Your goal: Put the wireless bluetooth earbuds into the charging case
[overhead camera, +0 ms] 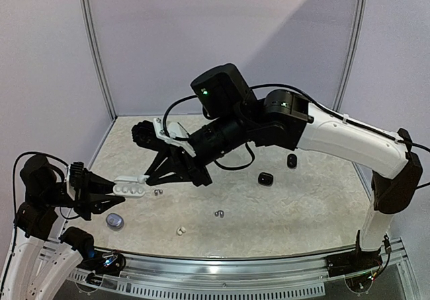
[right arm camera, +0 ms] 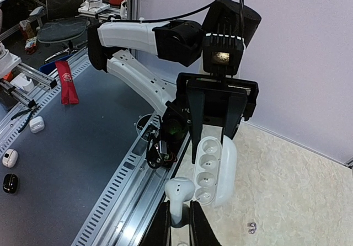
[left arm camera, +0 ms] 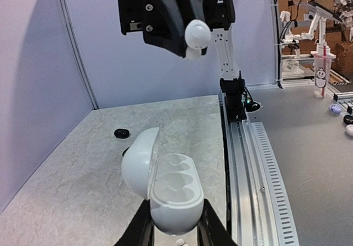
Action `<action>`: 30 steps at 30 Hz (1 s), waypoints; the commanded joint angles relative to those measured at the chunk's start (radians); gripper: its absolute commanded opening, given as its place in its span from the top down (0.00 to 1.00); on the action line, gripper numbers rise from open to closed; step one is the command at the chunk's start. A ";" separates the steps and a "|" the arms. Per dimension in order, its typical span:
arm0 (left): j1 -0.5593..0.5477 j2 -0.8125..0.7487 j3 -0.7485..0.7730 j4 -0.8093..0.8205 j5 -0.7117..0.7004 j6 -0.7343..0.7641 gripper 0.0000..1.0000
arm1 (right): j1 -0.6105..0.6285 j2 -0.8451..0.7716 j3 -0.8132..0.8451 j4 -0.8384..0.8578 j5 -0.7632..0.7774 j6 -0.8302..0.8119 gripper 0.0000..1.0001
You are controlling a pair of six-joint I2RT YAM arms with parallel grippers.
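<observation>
My left gripper (left arm camera: pixel 175 224) is shut on the base of a white charging case (left arm camera: pixel 172 193), whose lid (left arm camera: pixel 138 163) stands open toward the back and whose wells look empty. The case (overhead camera: pixel 131 189) hangs above the table's left side. My right gripper (right arm camera: pixel 180 224) is shut on the stem of a white earbud (right arm camera: pixel 180 191), which hangs right beside the near end of the case (right arm camera: pixel 216 169), apart from the wells. In the left wrist view that earbud (left arm camera: pixel 197 35) hangs above the case. More earbuds lie on the table: a silvery pair (overhead camera: pixel 218 213), another silvery one (overhead camera: pixel 158 192) and a white one (overhead camera: pixel 180 231).
Two black cases (overhead camera: pixel 266 178) (overhead camera: pixel 291 160) lie right of centre. A greyish-purple case (overhead camera: pixel 114 221) sits near the front left edge. A metal rail (overhead camera: pixel 235 273) runs along the near edge, and walls close the back and sides.
</observation>
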 commanded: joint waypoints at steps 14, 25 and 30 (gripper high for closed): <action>-0.037 0.005 -0.002 0.031 -0.037 -0.034 1.00 | 0.034 0.094 0.072 -0.048 0.152 -0.037 1.00; -0.039 0.012 -0.022 0.106 -0.055 -0.107 1.00 | 0.035 0.121 0.079 -0.030 0.155 -0.040 1.00; -0.041 0.015 -0.027 0.126 -0.065 -0.134 1.00 | 0.034 0.130 0.080 -0.016 0.167 -0.038 1.00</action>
